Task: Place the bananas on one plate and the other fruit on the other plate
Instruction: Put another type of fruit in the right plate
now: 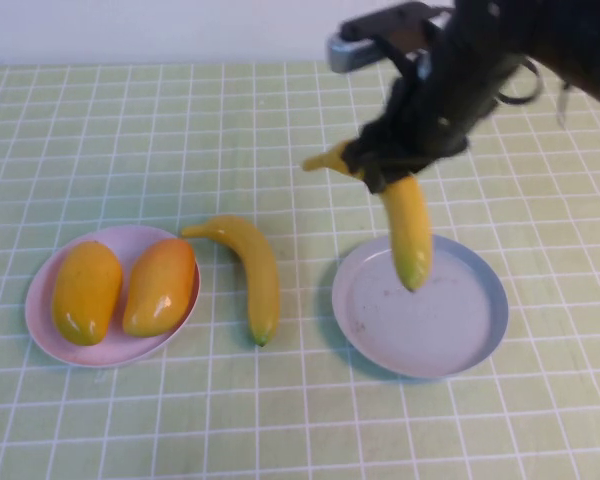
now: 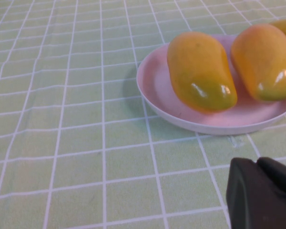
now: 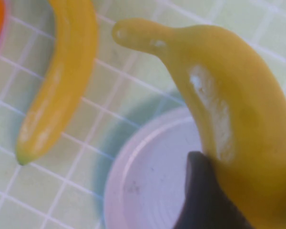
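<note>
My right gripper (image 1: pixel 385 165) is shut on a banana (image 1: pixel 408 225) near its stem end. The fruit hangs tip-down over the far part of the grey-blue plate (image 1: pixel 480 330), its tip well above the plate. In the right wrist view one dark finger (image 3: pixel 205 191) presses against that banana (image 3: pixel 229 109). The second banana (image 1: pixel 252 265) lies on the cloth between the two plates. Two mango-like fruits (image 1: pixel 85 290) (image 1: pixel 160 285) lie side by side on the pink plate (image 1: pixel 40 320). My left gripper (image 2: pixel 256 164) is shut and empty, low over the cloth near the pink plate (image 2: pixel 152 90).
A green cloth with a white grid (image 1: pixel 180 130) covers the table. A pale wall (image 1: pixel 130 30) runs along the far edge. My right arm (image 1: pixel 480 60) reaches in from the upper right.
</note>
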Available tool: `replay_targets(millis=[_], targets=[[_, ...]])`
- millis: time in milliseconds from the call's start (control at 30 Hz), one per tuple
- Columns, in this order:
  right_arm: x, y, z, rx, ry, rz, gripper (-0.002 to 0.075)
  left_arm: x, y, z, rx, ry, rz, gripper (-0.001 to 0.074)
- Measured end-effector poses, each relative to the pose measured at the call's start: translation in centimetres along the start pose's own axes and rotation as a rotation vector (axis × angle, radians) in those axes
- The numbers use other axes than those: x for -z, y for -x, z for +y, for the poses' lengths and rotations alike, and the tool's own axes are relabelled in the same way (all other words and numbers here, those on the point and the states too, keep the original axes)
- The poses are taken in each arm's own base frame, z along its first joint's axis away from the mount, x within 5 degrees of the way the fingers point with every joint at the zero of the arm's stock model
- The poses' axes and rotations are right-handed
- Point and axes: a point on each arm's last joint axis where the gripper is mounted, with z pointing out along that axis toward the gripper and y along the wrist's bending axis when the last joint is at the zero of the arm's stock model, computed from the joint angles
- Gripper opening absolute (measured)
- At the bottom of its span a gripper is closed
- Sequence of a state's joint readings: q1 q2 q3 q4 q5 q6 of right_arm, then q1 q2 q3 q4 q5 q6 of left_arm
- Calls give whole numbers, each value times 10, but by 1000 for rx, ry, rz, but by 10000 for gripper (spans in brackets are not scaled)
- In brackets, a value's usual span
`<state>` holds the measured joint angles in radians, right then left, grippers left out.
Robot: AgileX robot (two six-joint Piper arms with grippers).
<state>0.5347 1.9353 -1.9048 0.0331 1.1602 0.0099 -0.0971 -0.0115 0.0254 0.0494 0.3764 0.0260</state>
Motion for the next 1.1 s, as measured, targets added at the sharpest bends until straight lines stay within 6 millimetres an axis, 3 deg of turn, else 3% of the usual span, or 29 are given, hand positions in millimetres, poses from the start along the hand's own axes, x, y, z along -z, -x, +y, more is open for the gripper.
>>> replay_targets(millis=[200,400,800,1100], targets=[[-9,-57,-25,-135,-22,-27,319,0,0,0,0,0,0,-4],[-43,-93,-37,-202,-30,12,319,0,0,0,0,0,2,-4],[-82,-103,-49,-220,-55,67,318,0,0,0,0,0,2,-4],[-86,-103,-53,-219,-66,73,334,0,0,0,0,0,2,-4]])
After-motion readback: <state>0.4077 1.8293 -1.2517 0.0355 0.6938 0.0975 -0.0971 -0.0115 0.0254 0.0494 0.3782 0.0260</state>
